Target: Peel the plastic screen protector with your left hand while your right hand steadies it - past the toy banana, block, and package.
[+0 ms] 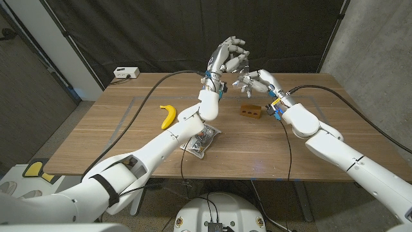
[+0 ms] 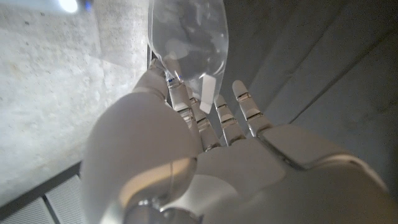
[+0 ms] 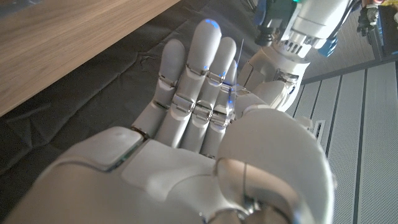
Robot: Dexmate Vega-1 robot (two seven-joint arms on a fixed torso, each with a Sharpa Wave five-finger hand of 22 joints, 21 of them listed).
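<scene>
Both hands are raised above the table, so the film can be worked in free air. Left hand pinches a clear plastic sheet, the screen protector, at its fingertips, other fingers spread. Right hand has the protector's thin edge just beside its straight fingers; whether it grips, I cannot tell. Toy banana, block and package lie well below the fingers, out of the way.
</scene>
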